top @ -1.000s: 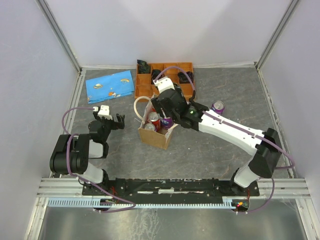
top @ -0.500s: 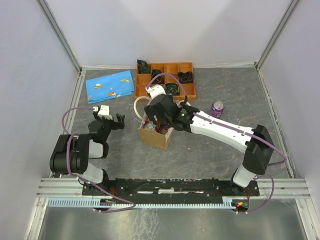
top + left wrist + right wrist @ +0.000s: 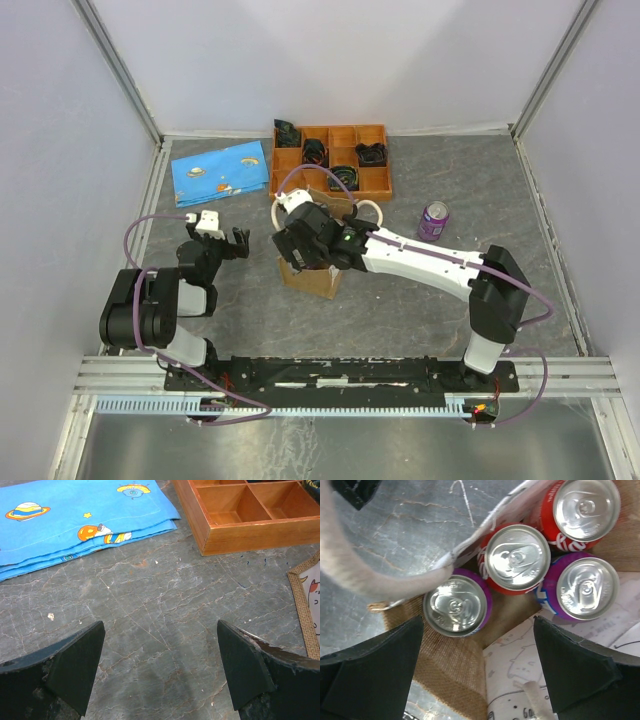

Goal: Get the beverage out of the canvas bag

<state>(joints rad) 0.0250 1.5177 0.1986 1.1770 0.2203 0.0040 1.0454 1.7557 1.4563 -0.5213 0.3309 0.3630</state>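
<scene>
Hanging straight over the canvas bag (image 3: 310, 277), the right pincer (image 3: 476, 625) is spread wide with nothing in it, looking down on the tops of four upright cans (image 3: 517, 557) inside: two purple, two red. The nearest purple can (image 3: 456, 606) lies closest to the gap between the fingers, its long axis pointing up at the pincer, so a plain drop should meet it (a cream handle (image 3: 365, 572) crosses close beside it). The left pincer (image 3: 160, 630), also released, hovers over bare desk (image 3: 150, 605), well apart from the bag. A second purple can (image 3: 433, 219) stands outside on the desk.
</scene>
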